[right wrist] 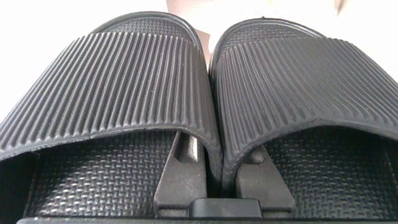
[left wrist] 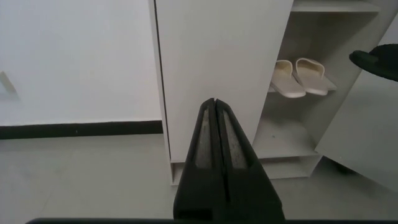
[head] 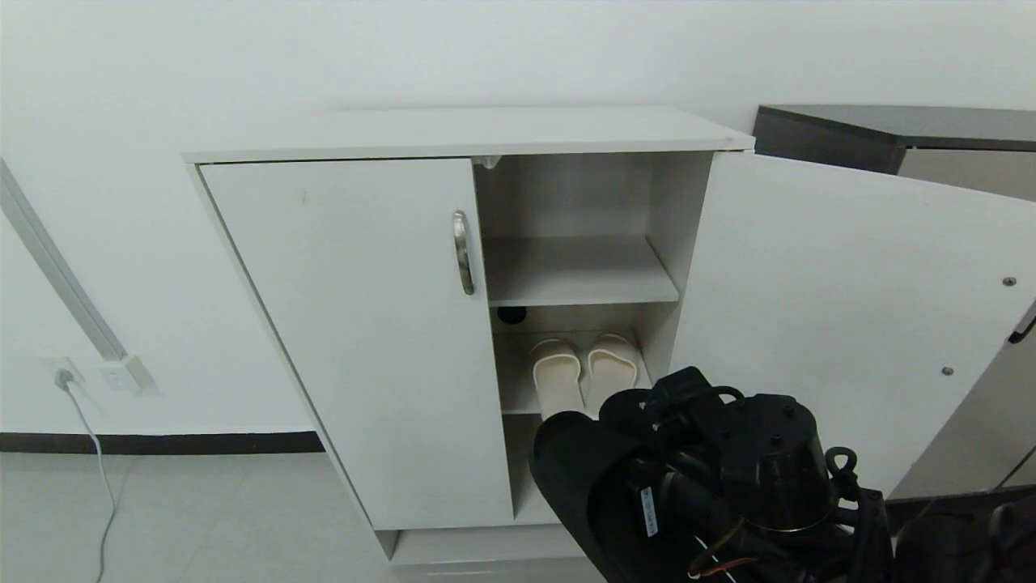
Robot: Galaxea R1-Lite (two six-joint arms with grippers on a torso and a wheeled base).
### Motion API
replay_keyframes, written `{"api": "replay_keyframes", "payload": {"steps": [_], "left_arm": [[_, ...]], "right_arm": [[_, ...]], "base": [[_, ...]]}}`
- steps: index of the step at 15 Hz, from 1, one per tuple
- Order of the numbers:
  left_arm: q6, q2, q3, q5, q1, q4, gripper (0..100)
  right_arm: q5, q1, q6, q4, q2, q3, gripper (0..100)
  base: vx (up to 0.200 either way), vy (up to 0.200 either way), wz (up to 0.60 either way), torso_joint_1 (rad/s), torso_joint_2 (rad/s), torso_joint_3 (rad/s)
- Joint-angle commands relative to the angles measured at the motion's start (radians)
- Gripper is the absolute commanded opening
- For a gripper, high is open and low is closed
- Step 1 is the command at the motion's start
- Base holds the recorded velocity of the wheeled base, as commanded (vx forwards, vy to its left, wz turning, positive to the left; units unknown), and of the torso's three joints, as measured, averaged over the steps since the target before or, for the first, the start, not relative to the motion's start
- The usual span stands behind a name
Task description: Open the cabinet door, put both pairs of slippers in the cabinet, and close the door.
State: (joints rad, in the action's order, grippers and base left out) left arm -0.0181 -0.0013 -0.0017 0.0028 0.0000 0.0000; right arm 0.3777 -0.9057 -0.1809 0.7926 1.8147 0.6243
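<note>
The cabinet (head: 453, 134) stood with its right door (head: 842, 324) swung wide and its left door (head: 348, 324) shut. A pair of cream slippers (head: 583, 372) lay side by side on the middle shelf (head: 514, 380), toes pointing inward. Just in front of the opening, low down, the right pincer (right wrist: 221, 186) held the black slippers (head: 575, 470). Its fingers were clamped on the two inner edges where the soles met, just behind the ribbed straps. The left pincer (left wrist: 215, 109) hung well to the side facing the closed door, its fingers pressed together on nothing.

The black pair looked light and rubbery, with pebbled footbeds and grooved straps that should resist slipping. Such soft soles were likely to bend and droop away from the grip, and the outer halves might splay. The joined inner edges appeared the sound place to hold both at once, and a flat, slow carry would suit them. The bottom shelf (left wrist: 280, 140) and the top shelf (head: 579, 271) were the places left for them, the bottom one lying nearer the load.
</note>
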Motion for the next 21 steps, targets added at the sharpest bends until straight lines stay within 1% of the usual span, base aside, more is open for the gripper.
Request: {"api": "replay_keyframes", "payload": {"steps": [1, 5, 7, 8, 10, 11, 12, 15, 16, 17, 18, 19, 20, 21], "left_arm": [[0.001, 0.001, 0.0, 0.0, 0.0, 0.0, 0], [0.004, 0.001, 0.0, -0.001, 0.0, 0.0, 0], [0.003, 0.001, 0.0, -0.001, 0.0, 0.0, 0], [0.004, 0.001, 0.0, -0.001, 0.0, 0.0, 0], [0.004, 0.001, 0.0, -0.001, 0.0, 0.0, 0], [0.004, 0.001, 0.0, -0.001, 0.0, 0.0, 0], [0.004, 0.001, 0.0, -0.001, 0.0, 0.0, 0], [0.004, 0.001, 0.0, -0.001, 0.0, 0.0, 0], [0.004, 0.001, 0.0, -0.001, 0.0, 0.0, 0], [0.006, 0.001, 0.0, -0.001, 0.0, 0.0, 0], [0.006, 0.001, 0.0, -0.001, 0.0, 0.0, 0], [0.006, 0.001, 0.0, -0.001, 0.0, 0.0, 0], [0.006, 0.001, 0.0, -0.001, 0.0, 0.0, 0], [0.006, 0.001, 0.0, -0.001, 0.0, 0.0, 0]], "right_arm": [[0.0, -0.007, 0.0, 0.001, 0.002, 0.002, 0], [0.001, -0.009, 0.0, 0.004, 0.015, 0.002, 0], [0.014, -0.009, 0.0, 0.036, 0.034, 0.005, 0], [0.044, -0.009, 0.0, 0.06, 0.063, 0.018, 0], [0.198, -0.01, -0.003, 0.054, 0.147, 0.129, 0], [0.33, -0.01, -0.014, 0.011, 0.229, 0.235, 0], [0.388, -0.016, -0.032, -0.021, 0.276, 0.311, 0], [0.475, -0.038, -0.081, -0.204, 0.298, 0.5, 0], [0.523, -0.039, -0.106, -0.269, 0.295, 0.585, 0], [0.546, -0.039, -0.12, -0.332, 0.284, 0.65, 0], [0.546, -0.038, -0.124, -0.401, 0.264, 0.695, 0], [0.546, -0.036, -0.124, -0.44, 0.253, 0.716, 0], [0.546, -0.03, -0.131, -0.509, 0.238, 0.762, 0], [0.544, -0.027, -0.134, -0.538, 0.235, 0.79, 0]], "base": [[0.0, 0.0, 0.0, -0.002, 0.4, 0.378], [0.0, 0.0, 0.0, -0.003, 0.04, 0.034], [0.0, 0.0, 0.0, -0.001, 0.01, 0.028], [0.0, 0.0, 0.0, -0.002, 0.21, 0.159], [0.0, 0.0, 0.0, 0.007, 0.1, 0.063], [0.0, 0.0, 0.0, 0.0, 0.0, 0.0], [0.0, 0.0, 0.0, 0.0, 0.0, 0.0], [0.0, 0.0, 0.0, 0.0, 0.0, 0.0], [0.0, 0.0, 0.0, 0.0, 0.0, 0.0], [0.0, 0.0, 0.0, 0.0, 0.0, 0.0], [0.0, 0.0, 0.0, 0.0, 0.0, 0.0], [0.0, 0.0, 0.0, 0.0, 0.0, 0.0], [0.0, 0.0, 0.0, 0.0, 0.0, 0.0], [0.0, 0.0, 0.0, 0.0, 0.0, 0.0]]}}
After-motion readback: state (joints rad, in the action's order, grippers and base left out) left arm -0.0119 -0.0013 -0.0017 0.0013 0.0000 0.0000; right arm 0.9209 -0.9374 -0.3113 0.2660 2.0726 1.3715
